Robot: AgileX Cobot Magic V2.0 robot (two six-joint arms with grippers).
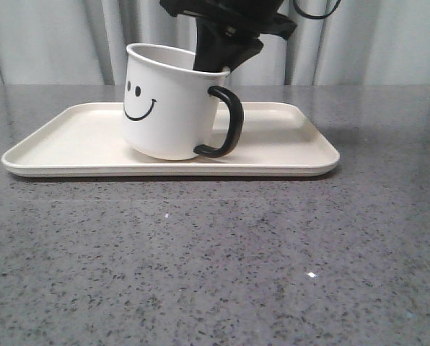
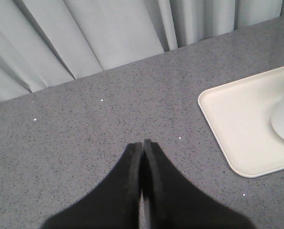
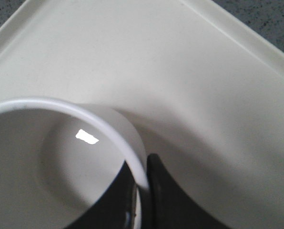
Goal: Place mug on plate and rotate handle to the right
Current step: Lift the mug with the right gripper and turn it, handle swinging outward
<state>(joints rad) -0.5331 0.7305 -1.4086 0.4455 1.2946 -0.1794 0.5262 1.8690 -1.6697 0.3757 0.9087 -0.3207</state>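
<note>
Bare grey table (image 1: 215, 267) lies nearest the front camera, and past it sits the plate (image 1: 56, 148) with the mug (image 1: 168, 108) on it, near the plate's middle. My right claw (image 3: 143, 191) is pinched on the mug's rim, one finger inside and one outside (the wrist view shows the white wall squeezed between the two black pads), so it is closed nearly to the thickness of that wall. The mug is not flat: it leans, its base lifted on the smiley side and its lower edge touching or almost touching the plate near the handle (image 1: 226, 122). The handle already points toward my right in the front view, with the smiley facing the camera. I judge the placing step is nearly done and the turning looks finished or close to it. The next move calls for levelling the mug so its whole base rests on the plate, then parting my fingers and lifting straight up, without dragging the rim or nudging the handle off its heading. My left claw (image 2: 142, 162) hangs over bare table beside the plate's end, fingers pressed together, holding nothing.
</note>
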